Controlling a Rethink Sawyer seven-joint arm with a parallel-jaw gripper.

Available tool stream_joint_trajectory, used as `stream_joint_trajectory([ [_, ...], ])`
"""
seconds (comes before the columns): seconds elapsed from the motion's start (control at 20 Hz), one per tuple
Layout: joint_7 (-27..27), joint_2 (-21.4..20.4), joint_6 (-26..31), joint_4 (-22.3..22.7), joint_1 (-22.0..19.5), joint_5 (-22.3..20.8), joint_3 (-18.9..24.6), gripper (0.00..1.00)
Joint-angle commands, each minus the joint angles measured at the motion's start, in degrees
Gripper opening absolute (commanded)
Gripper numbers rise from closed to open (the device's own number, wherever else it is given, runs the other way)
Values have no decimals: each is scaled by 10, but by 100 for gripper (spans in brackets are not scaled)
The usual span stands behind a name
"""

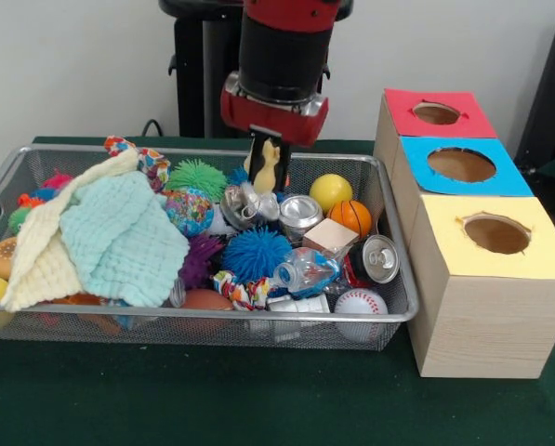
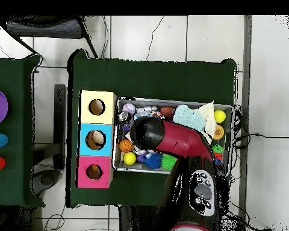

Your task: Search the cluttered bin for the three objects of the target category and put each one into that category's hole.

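The silver wire-mesh bin (image 1: 203,316) is full of mixed toys, balls and cans; it also shows in the overhead view (image 2: 171,100). My gripper (image 1: 269,165) hangs over the bin's far side, its black fingers shut on a small pale yellow toy (image 1: 269,158), held just above the clutter. In the overhead view my red arm (image 2: 177,141) covers the gripper and the middle of the bin. The tan-orange, green-tufted figure does not show. To the bin's right stand three boxes with holes: red (image 1: 403,116), blue (image 1: 416,177) and yellow (image 1: 444,242).
Cream and mint cloths (image 1: 119,237) cover the bin's left half. On the right lie a blue spiky ball (image 1: 256,253), two cans (image 1: 300,212), a yellow ball (image 1: 330,190), a basketball (image 1: 351,216) and a baseball (image 1: 359,302). A green spiky ball (image 1: 195,175) sits at the back.
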Motion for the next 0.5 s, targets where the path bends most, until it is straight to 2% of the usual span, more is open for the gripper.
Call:
stream_joint_trajectory([
  [0.05, 98, -55, 96, 17, 23, 30, 34, 0],
  [0.15, 110, -61, 109, 15, 32, 33, 28, 0],
  [0.25, 137, -73, 146, 7, 55, 35, 10, 0],
  [0.4, 203, -91, 238, -23, 106, 48, -22, 0],
  [0.5, 226, -92, 261, -30, 124, 56, -34, 0],
])
